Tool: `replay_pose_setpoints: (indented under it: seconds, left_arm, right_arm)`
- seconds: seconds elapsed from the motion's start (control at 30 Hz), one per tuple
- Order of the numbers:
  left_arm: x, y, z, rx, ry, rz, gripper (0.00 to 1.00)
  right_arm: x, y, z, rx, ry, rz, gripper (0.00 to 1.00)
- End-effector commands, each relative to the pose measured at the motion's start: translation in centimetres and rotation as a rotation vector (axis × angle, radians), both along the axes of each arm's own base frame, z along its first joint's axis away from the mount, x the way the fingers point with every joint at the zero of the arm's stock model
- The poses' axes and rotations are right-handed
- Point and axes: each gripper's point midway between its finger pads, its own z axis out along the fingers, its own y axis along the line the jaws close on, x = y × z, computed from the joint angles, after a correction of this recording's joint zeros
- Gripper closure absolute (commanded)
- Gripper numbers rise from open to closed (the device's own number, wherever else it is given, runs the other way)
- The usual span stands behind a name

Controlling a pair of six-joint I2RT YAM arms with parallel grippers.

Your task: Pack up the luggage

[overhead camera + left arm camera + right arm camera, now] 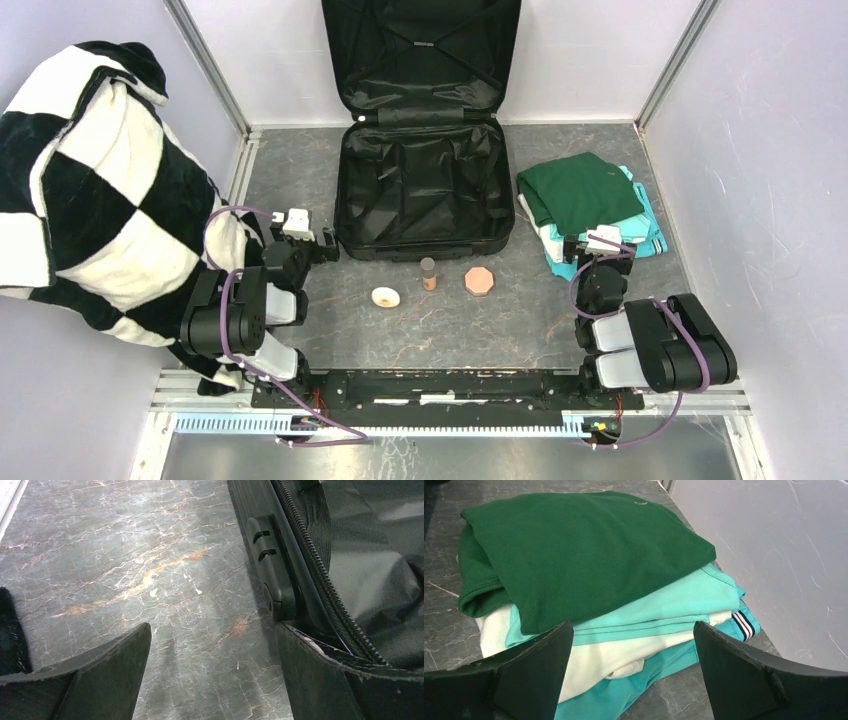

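Arm bases sit at near edge of counter (450, 325). Left gripper (212, 635), jaws wide, is low over the marble just beside front-left corner of the luggage (425, 190). Luggage lies open at centre-back, lid upright vs rear wall, black lining showing. Right gripper (634, 630) is also wide, facing the folded clothes stack (584, 560), green shirt on top. White disc (385, 297), brown bottle (428, 273) & pink octagonal pc (480, 281) sit in a row in front of the luggage. Checkered blanket (90, 190) is heaped far left.
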Motion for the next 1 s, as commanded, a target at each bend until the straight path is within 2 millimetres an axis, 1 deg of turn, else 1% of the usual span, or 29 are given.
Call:
replay_pose_setpoints:
  seconds: [0.0, 0.23, 0.3, 0.37, 0.4, 0.43, 0.47, 0.5, 0.57, 0.6, 0.63, 0.67, 0.7, 0.77, 0.83, 0.87, 0.9, 0.93, 0.97]
  left_arm:
    - [0.8, -0.6, 2.0, -0.024, -0.071, -0.024, 0.0]
    - [0.8, -0.6, 2.1, -0.024, -0.073, -0.024, 0.0]
    - [0.7, -0.6, 2.4, -0.023, -0.082, -0.028, 0.0]
    - [1.0, -0.5, 2.7, -0.026, -0.052, -0.029, 0.0]
    - [1.2, -0.5, 2.8, -0.03, -0.028, -0.032, 0.0]
    - [1.4, -0.7, 2.6, -0.012, 0.026, -0.058, 0.0]
    - [1.6, -1.0, 2.8, 0.01, 0.074, -0.089, 0.0]
    - [1.6, -1.1, 2.8, 0.014, 0.131, -0.104, 0.0]
    - [1.4, -1.3, 3.1, 0.027, 0.205, -0.128, 0.0]
    - [1.1, -1.4, 3.4, 0.034, 0.225, -0.142, 0.0]
    - [0.8, -1.5, 4.0, 0.039, 0.231, -0.153, 0.0]
    - [0.7, -1.5, 5.1, 0.039, 0.222, -0.154, 0.0]
    - [0.5, -1.6, 5.9, 0.035, 0.219, -0.156, 0.0]
    - [0.1, -1.9, 7.4, 0.023, 0.221, -0.167, 0.0]
    - [-0.6, -2.4, 7.9, 0.001, 0.277, -0.196, 0.0]
    - [-0.9, -2.7, 8.2, -0.013, 0.306, -0.209, 0.0]
    - [-1.2, -3.0, 8.5, -0.024, 0.325, -0.225, 0.0]
    - [-1.7, -3.4, 8.7, -0.036, 0.342, -0.249, 0.0]
    - [-2.0, -3.9, 9.0, -0.046, 0.353, -0.272, 0.0]
  right_arm:
    - [-2.2, -0.1, -2.1, -0.007, 0.055, 0.009, 0.02]
    - [-2.3, -0.1, -2.1, -0.007, 0.055, 0.008, 0.02]
    - [-2.5, -0.5, -1.6, 0.003, 0.031, -0.022, 0.02]
    - [-2.3, -0.8, -1.8, 0.01, 0.062, -0.043, 0.02]
    - [-2.0, -0.9, -1.5, 0.019, 0.071, -0.053, 0.02]
    - [-1.6, -1.1, -1.5, 0.036, 0.104, -0.081, 0.02]
    - [-1.2, -1.5, -0.5, 0.082, 0.088, -0.125, 0.02]
    - [-1.3, -1.8, -0.7, 0.1, 0.12, -0.16, 0.02]
    - [-1.2, -1.9, 0.6, 0.206, 0.079, -0.199, 0.02]
    - [-1.4, -2.0, 0.7, 0.265, 0.068, -0.223, 0.02]
    - [-1.6, -2.2, 1.1, 0.363, 0.029, -0.272, 0.02]
    - [-1.9, -2.4, 0.7, 0.433, 0.037, -0.309, 0.02]
    - [-1.8, -2.4, 1.0, 0.491, 0.04, -0.329, 0.02]
    - [-0.2, -1.0, 2.9, 0.506, 0.074, -0.228, 0.02]
    - [1.8, 0.9, 5.0, 0.457, 0.128, -0.1, 0.02]
    - [2.8, 1.3, 6.0, 0.433, 0.159, -0.085, 0.02]
    - [3.4, 1.4, 6.4, 0.408, 0.207, -0.103, 0.02]
    - [4.5, 1.4, 7.2, 0.386, 0.243, -0.113, 0.02]
    - [5.2, 1.6, 7.5, 0.353, 0.292, -0.119, 0.02]
